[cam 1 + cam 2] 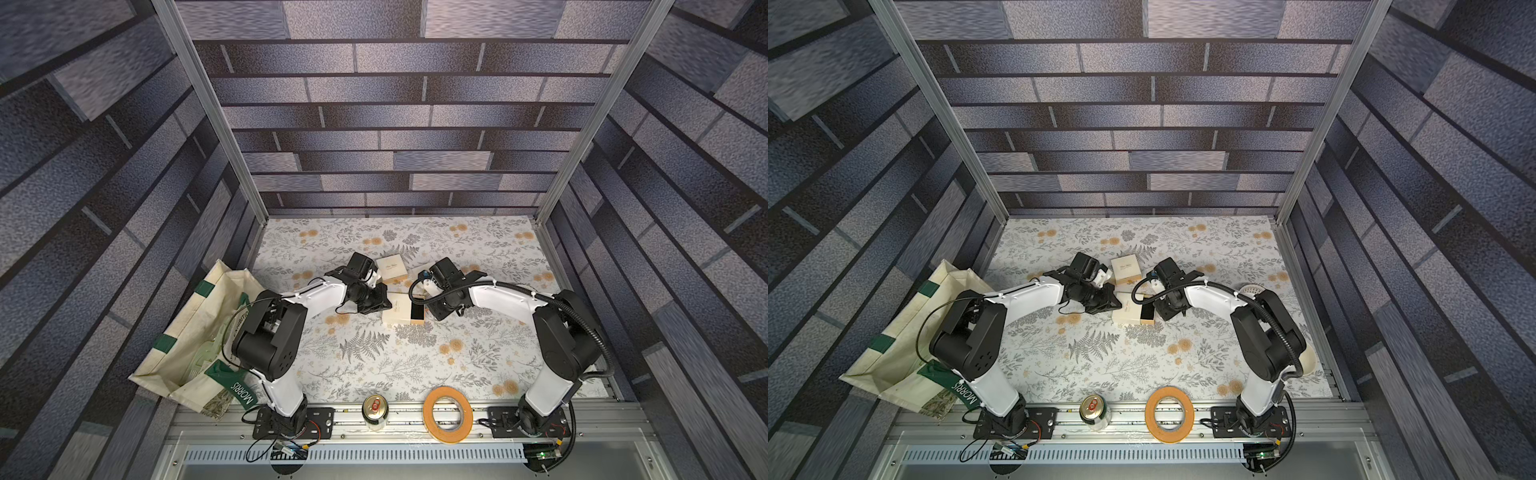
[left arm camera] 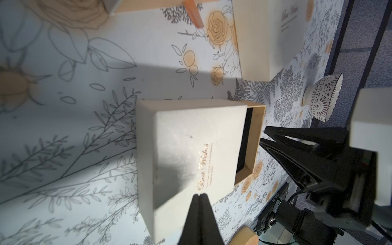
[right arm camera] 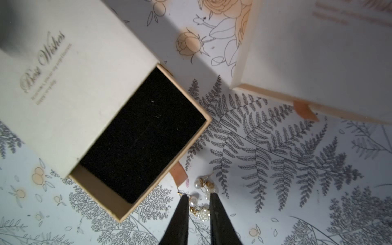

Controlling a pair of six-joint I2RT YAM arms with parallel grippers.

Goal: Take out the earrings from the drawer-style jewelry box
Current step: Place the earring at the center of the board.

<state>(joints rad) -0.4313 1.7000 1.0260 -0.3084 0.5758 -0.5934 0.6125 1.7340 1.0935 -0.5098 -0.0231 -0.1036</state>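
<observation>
This is a lab-style robot test cell, not a home. Bare aluminium frame posts (image 1: 212, 112) hold up brick-print walls (image 1: 395, 124), and a floral sheet (image 1: 374, 365) covers the bench. The 2 machines, a left arm (image 1: 266, 332) and a right arm (image 1: 569, 332), are bolted to a metal rail (image 1: 405, 419) beside a slotted cable duct (image 1: 374, 455).

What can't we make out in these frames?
- Earrings: in both top views, too small and covered by the right gripper.
- Grip: right wrist view, the fingers hide whether it pinches them.
- Drawer: back end hidden under the sleeve, every view.
- Second box: lettering blurred and cut by the edge, right wrist view.
</observation>
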